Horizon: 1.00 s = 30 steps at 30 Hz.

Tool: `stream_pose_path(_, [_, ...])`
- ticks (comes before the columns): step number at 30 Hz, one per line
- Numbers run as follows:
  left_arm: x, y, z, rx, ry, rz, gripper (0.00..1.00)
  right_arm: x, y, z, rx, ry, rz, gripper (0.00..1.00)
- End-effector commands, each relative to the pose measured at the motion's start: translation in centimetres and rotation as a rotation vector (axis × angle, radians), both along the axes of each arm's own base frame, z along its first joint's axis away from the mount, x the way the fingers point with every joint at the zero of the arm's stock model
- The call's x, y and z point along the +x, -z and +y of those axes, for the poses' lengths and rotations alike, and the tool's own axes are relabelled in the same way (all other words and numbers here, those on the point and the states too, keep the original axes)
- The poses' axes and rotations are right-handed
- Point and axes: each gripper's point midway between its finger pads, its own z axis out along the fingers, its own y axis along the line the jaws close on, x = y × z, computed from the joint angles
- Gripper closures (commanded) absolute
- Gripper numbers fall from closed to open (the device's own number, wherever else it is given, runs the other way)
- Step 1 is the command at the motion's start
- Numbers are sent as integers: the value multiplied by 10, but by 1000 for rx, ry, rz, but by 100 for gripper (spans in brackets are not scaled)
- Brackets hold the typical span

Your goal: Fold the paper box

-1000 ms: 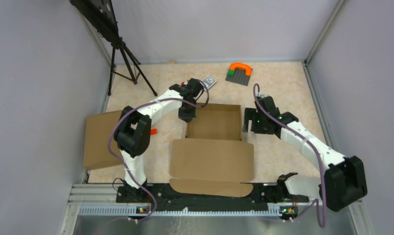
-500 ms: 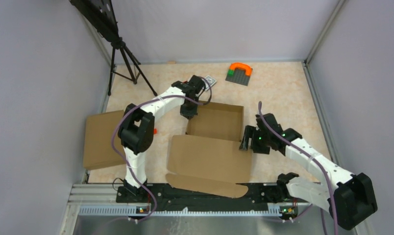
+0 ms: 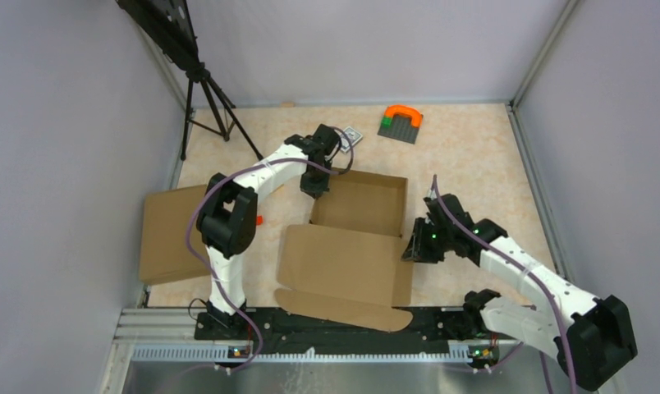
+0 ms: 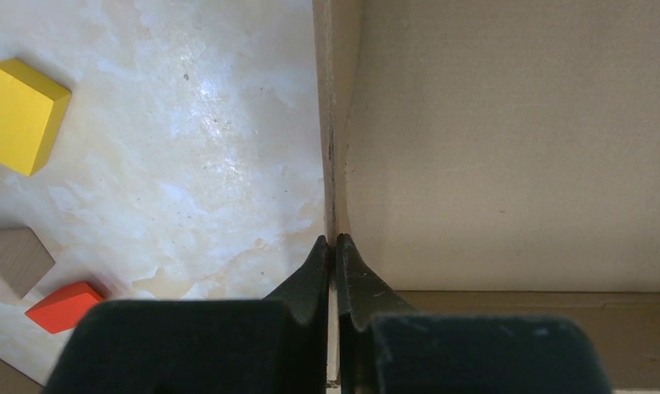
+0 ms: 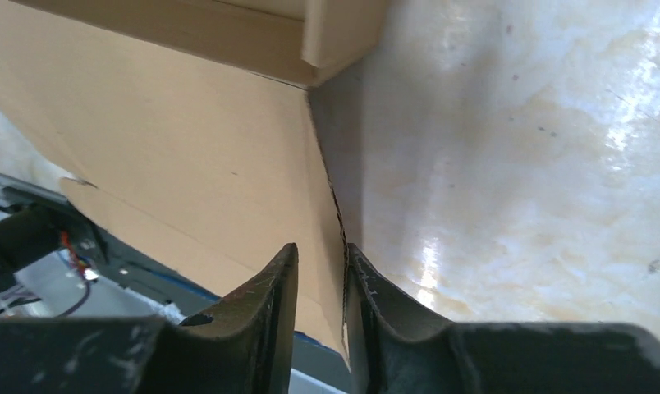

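The brown paper box (image 3: 361,203) lies open in the middle of the table, its wide lid flap (image 3: 343,267) spread toward the near edge. My left gripper (image 3: 314,190) is shut on the box's left wall (image 4: 336,123), with the cardboard edge pinched between the tips (image 4: 333,246). My right gripper (image 3: 414,246) straddles the right edge of the lid flap (image 5: 187,164). Its jaws (image 5: 320,254) stand narrowly apart. The flap edge rests against the right finger (image 5: 364,271), and a gap shows at the left finger.
A flat cardboard sheet (image 3: 167,234) lies at the left. A tripod (image 3: 208,107) stands at the back left, and an orange and green block piece (image 3: 401,121) at the back. Yellow (image 4: 23,115), red (image 4: 64,305) and wooden (image 4: 11,258) blocks lie beside the box's left wall.
My right arm has moved down the box's right side to the lid flap, and its jaws have narrowed around the flap's edge. The flap has shifted slightly. The left gripper keeps its pinch.
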Motion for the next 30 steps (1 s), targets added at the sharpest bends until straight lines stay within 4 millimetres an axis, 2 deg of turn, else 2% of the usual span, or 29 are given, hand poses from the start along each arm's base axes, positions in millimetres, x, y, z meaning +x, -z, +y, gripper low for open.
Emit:
stream_pose_path(1, [1,-3,-12,-52,24,-4,100,16,-31,22,77,-45,-63,76])
stream_pose_path(10, [-3,0,-23,-89,41,10,100,41,-42,30,60,-37,-109,78])
stream_pose_path(12, [-3,2,-24,-88,43,15,100,47,-44,32,53,-42,-114,89])
stream_pose_path(13, [-3,2,-24,-86,44,16,100,50,-45,32,42,-41,-116,99])
stream_pose_path(14, [-4,2,-24,-85,46,15,100,53,-47,32,30,-41,-117,100])
stream_pose_path(19, [-4,-1,-21,-71,62,5,100,66,-59,32,-9,-52,-145,100])
stream_pose_path(22, [-4,-3,-23,-82,80,5,100,69,-59,33,-18,-59,-142,100])
stream_pose_path(23, [-3,-3,-25,-91,92,3,100,68,-57,35,-11,-67,-130,95])
stream_pose_path(24, [-3,-4,-27,-98,102,2,100,66,-54,39,2,-88,-114,81])
stream_pose_path(25, [-2,-6,-28,-101,108,-4,100,63,-55,44,23,-122,-106,60])
stream_pose_path(26, [-1,-6,-29,-103,116,-7,100,61,-57,45,27,-140,-107,46])
stream_pose_path(28, [0,-7,-30,-99,135,-14,100,67,-65,35,-15,-114,-154,34])
stream_pose_path(30, [3,-7,-29,-87,150,-19,100,77,-78,19,-69,-80,-213,30])
